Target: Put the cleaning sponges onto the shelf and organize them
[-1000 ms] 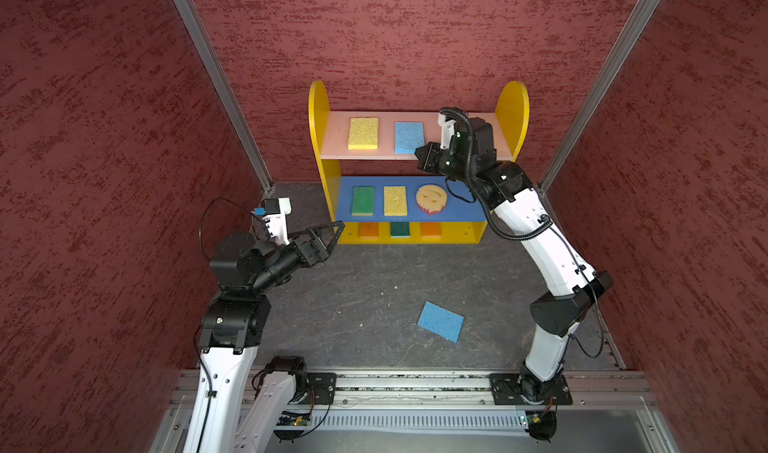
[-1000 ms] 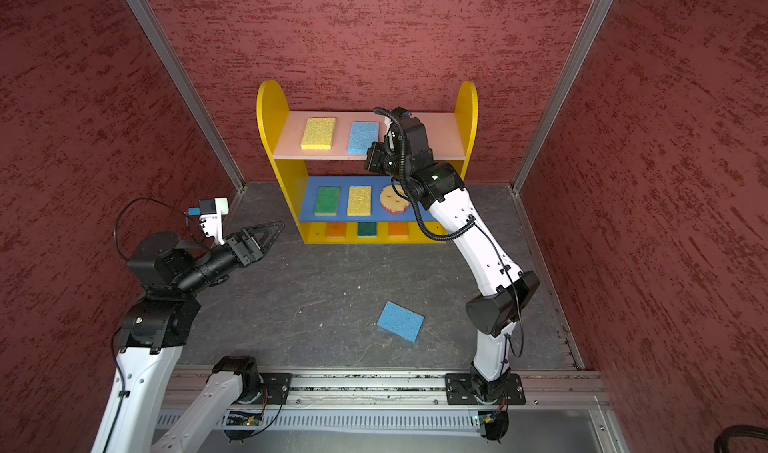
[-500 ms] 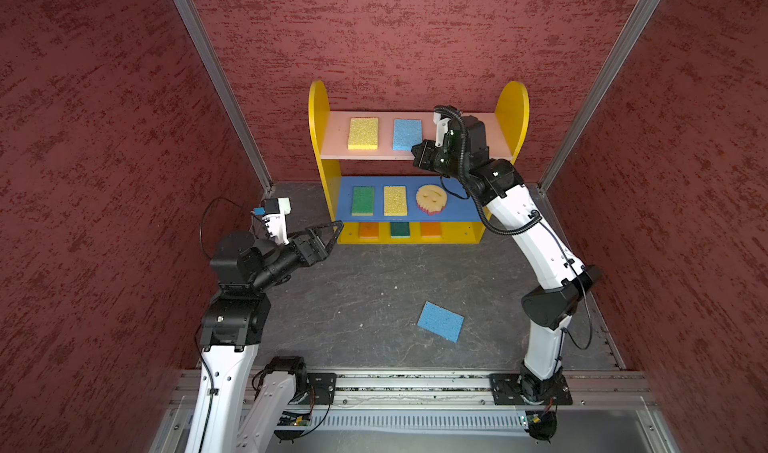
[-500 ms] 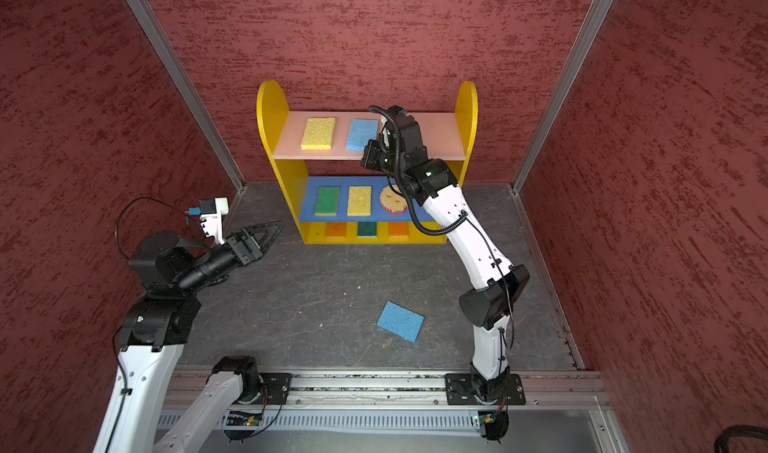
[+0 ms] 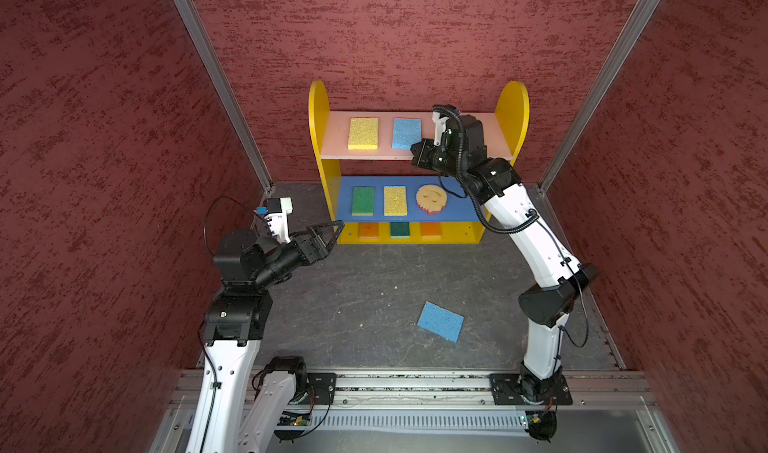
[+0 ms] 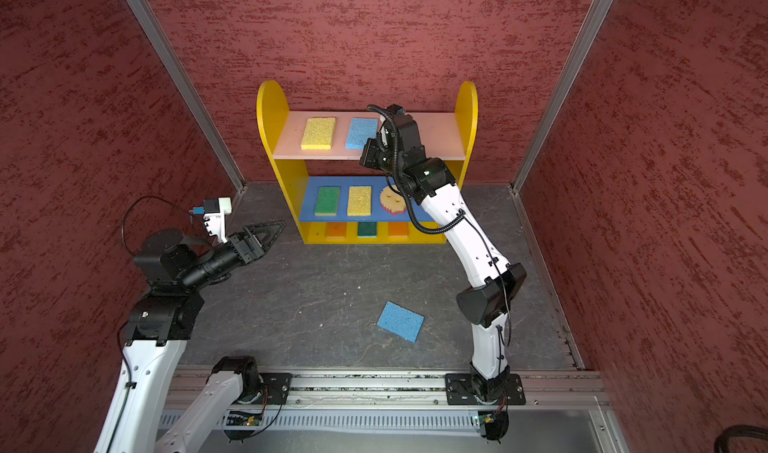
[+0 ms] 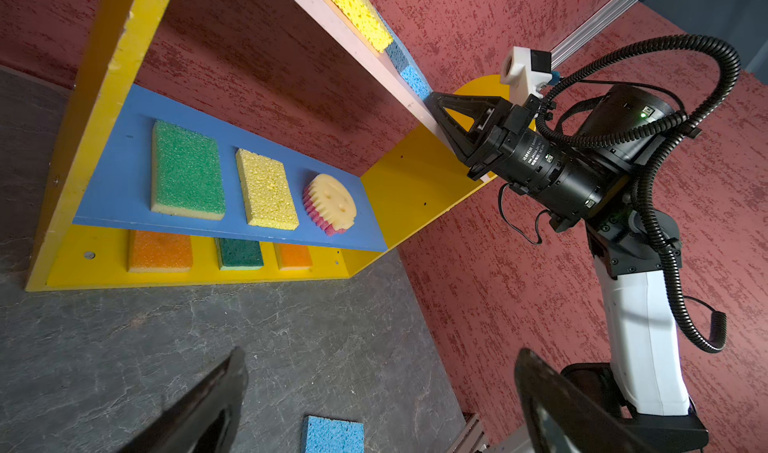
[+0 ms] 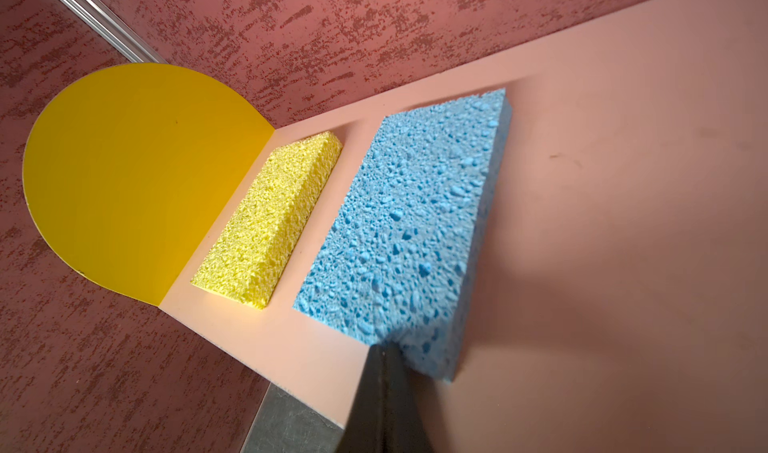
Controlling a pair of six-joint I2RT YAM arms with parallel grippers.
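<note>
Loose blue sponge [image 5: 440, 321] lies flat on table, well apart from shelf [image 5: 513, 110], long axis diagonal, right of centre. Right end effector [image 5: 417, 152] closed, empty, tip against shelved blue sponge [image 5: 406, 133] on top board. Left end effector [image 5: 330, 230] wide open, empty, lower down.

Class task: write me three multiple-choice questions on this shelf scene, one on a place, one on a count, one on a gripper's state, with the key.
1. Where is the loose blue sponge? A on the floor; B on the blue middle board; C inside the right gripper.
2. How many sponges lie on the blue middle board? A two; B three; C four.
3. The right gripper's fingers are: A wide open; B shut; C clamped on the loose blue sponge.
Key: 1 A, it lies alone on the floor. 2 B, green sponge, yellow sponge and round smiley sponge. 3 B, they meet in one tip at the shelved blue sponge.
</note>
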